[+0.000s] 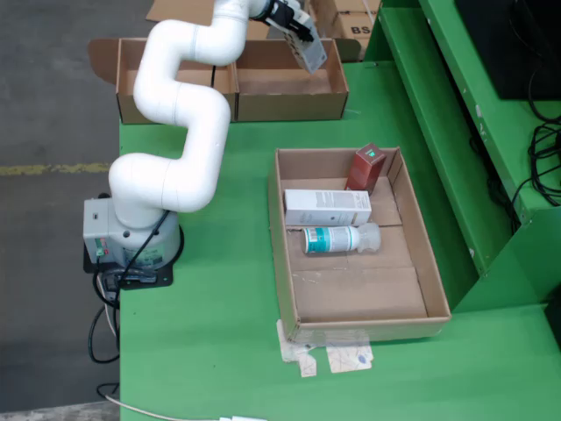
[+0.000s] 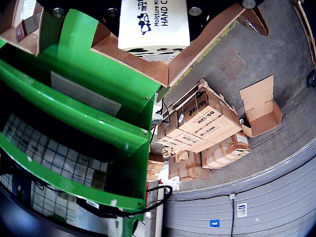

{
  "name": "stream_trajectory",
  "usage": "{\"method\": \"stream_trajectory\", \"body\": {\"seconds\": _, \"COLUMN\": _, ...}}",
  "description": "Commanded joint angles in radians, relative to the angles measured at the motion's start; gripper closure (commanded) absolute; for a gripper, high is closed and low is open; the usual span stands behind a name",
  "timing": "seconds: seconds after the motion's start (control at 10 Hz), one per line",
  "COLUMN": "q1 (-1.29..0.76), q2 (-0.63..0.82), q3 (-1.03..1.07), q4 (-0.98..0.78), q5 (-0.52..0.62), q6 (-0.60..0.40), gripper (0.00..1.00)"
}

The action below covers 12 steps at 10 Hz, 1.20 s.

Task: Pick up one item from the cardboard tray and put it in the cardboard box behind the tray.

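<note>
Gripper (image 1: 308, 48) pinches a white carton (image 2: 154, 24), which I hold directly above the box (image 1: 289, 103) behind the tray (image 1: 285, 254); only lowering remains.

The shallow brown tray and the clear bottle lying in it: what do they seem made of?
Shallow brown tray: corrugated cardboard by its look, matte, with folded flaps and creases. Clear bottle: probably plastic, see-through at the neck end, with a teal-and-white label.

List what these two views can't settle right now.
- Hand: fixed view too small to show its jaws; wrist view crops them at the top edge.
- White carton: wrist view cuts its label off.
- Cardboard box: arm hides the middle in the fixed view.
- Bottle label: too small to read.
</note>
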Motion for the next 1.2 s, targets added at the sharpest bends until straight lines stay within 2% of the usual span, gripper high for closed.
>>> {"method": "stream_trajectory", "body": {"seconds": 0.0, "q1": -0.009, "q2": -0.001, "q3": 0.029, "q4": 0.012, "q5": -0.012, "q6": 0.001, "gripper": 1.00}}
{"method": "stream_trajectory", "body": {"seconds": 0.4, "q1": -0.008, "q2": -0.092, "q3": 0.029, "q4": 0.012, "q5": -0.012, "q6": 0.010, "gripper": 1.00}}
{"method": "stream_trajectory", "body": {"seconds": 1.1, "q1": -0.008, "q2": -0.092, "q3": 0.029, "q4": 0.012, "q5": -0.012, "q6": 0.006, "gripper": 1.00}}
